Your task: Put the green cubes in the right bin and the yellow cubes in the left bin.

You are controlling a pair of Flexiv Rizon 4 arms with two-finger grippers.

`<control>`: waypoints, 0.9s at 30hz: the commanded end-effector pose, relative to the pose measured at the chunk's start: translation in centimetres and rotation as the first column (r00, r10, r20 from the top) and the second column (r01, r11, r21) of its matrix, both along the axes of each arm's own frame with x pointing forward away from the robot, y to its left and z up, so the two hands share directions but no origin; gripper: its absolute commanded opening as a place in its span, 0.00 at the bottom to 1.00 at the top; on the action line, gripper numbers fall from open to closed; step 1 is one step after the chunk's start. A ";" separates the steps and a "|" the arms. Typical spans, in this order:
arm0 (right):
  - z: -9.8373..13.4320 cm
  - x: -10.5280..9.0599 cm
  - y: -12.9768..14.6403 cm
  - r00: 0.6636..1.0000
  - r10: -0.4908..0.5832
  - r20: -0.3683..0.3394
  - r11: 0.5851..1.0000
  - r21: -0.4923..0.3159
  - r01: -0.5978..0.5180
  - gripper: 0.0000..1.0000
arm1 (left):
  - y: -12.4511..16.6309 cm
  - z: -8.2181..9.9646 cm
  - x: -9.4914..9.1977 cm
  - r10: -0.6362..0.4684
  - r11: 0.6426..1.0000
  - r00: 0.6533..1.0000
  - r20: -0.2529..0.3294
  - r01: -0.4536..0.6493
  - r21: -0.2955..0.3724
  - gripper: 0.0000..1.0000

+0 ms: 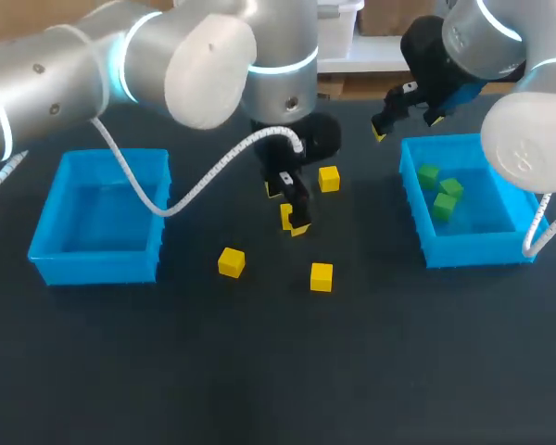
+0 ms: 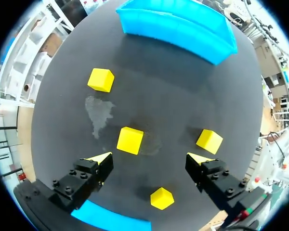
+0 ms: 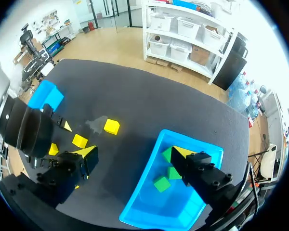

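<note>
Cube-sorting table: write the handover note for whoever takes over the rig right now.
Left gripper: open, over the table, with one yellow cube just ahead of its fingers, not gripped.
Right gripper: open and empty, up by the right bin.
Done: three green cubes lie in the right bin; none shows on the table.
Left to do: all four yellow cubes sit on the table between the bins; the left bin holds nothing yet.
</note>
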State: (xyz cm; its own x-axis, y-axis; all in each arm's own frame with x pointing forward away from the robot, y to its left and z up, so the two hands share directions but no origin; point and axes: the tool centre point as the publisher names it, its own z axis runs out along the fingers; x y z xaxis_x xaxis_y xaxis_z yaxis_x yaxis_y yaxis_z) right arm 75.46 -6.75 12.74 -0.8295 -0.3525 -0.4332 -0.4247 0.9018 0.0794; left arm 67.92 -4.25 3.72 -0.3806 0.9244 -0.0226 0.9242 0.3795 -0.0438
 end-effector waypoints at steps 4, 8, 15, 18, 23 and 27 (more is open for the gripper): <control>0.0 0.0 0.0 1.000 0.001 0.000 1.000 0.000 -0.001 1.00 | 0.6 -0.5 -1.1 0.064 0.994 0.997 -0.032 -0.066 -0.089 1.00; 0.0 0.0 0.0 1.000 0.001 0.000 1.000 0.000 -0.001 1.00 | 0.7 -1.0 -1.4 0.062 0.991 0.992 -0.108 -0.074 -0.112 1.00; 0.0 0.0 0.0 1.000 0.001 0.000 1.000 0.000 -0.001 1.00 | 1.0 -0.9 -0.5 0.054 0.996 0.995 -0.080 -0.059 -0.072 1.00; 0.0 0.0 0.0 1.000 0.001 0.000 1.000 0.000 -0.001 1.00 | 0.9 -0.7 -0.4 0.008 0.999 0.998 -0.062 -0.011 -0.049 1.00; 0.0 0.0 0.0 1.000 0.001 0.000 1.000 0.000 -0.001 1.00 | 1.0 -0.6 -0.6 -0.003 1.000 1.000 -0.030 0.002 -0.026 1.00; 0.0 0.0 0.0 1.000 0.001 0.000 1.000 0.000 -0.001 1.00 | 0.9 -0.5 -0.6 -0.003 1.000 1.000 0.001 0.003 -0.004 1.00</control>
State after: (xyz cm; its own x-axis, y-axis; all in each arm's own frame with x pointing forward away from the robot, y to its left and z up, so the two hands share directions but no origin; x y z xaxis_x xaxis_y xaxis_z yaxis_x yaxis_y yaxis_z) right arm 75.46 -6.76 12.74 -0.8295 -0.3525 -0.4332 -0.4247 0.9019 0.0794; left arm 67.66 -3.02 3.09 -0.3768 0.9258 -0.0297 0.9255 0.3750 -0.0542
